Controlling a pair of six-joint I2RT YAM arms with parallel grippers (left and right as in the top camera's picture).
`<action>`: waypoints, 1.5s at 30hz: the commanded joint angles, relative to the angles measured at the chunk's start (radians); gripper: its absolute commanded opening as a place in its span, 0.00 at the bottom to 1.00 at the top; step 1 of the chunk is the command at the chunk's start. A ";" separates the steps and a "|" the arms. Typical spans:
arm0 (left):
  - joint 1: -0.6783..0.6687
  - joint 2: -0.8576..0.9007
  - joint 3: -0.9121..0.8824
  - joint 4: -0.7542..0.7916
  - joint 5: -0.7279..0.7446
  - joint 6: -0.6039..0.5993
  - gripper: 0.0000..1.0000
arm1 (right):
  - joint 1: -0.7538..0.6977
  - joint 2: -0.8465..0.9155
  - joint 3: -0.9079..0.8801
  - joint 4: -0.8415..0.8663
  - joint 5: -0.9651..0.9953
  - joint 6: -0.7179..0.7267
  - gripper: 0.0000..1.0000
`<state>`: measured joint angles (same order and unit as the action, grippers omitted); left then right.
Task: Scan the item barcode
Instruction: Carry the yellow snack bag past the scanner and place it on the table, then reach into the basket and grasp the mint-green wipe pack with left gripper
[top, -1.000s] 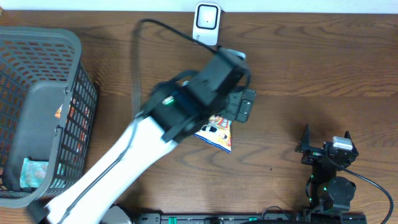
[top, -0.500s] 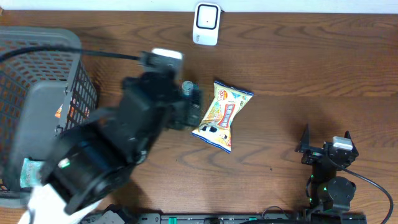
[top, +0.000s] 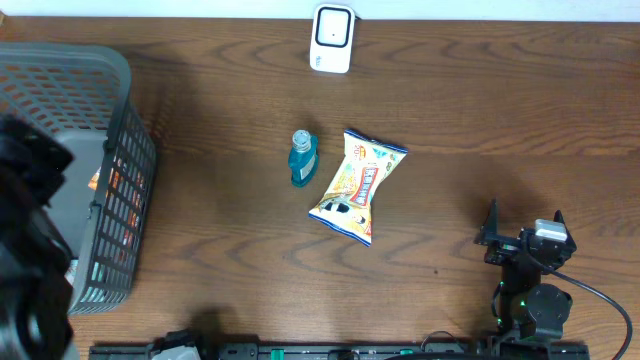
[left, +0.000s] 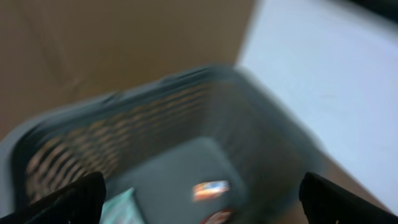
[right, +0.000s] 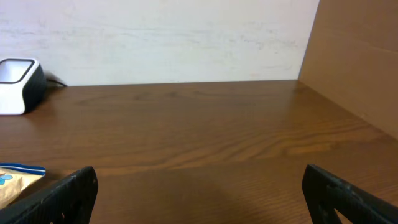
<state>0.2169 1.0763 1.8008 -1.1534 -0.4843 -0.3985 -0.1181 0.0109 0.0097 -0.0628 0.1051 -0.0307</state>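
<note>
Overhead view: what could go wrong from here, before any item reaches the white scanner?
1. The small blue bottle sits close beside the yellow snack bag; grasping one may push the other.
2. The open left gripper is above the grey mesh basket and its view is blurred; it could hit the rim.

bottle (top: 303, 158) just left of snack bag (top: 357, 186), scanner (top: 332, 38) behind, basket (top: 135, 180) far left

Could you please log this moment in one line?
left gripper open over basket | right gripper open, empty | bottle beside snack bag
</note>
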 joint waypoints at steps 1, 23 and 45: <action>0.212 0.114 0.003 -0.083 0.182 -0.171 0.98 | -0.006 -0.004 -0.005 -0.001 0.000 -0.008 0.99; 0.464 0.662 -0.469 -0.034 0.195 -0.341 0.89 | -0.006 -0.004 -0.005 -0.001 0.001 -0.008 0.99; 0.585 0.665 -0.875 0.386 0.195 -0.359 0.08 | -0.006 -0.004 -0.005 -0.001 0.001 -0.008 0.99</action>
<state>0.7921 1.7069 0.9867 -0.7547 -0.3370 -0.7387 -0.1181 0.0113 0.0097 -0.0631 0.1051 -0.0311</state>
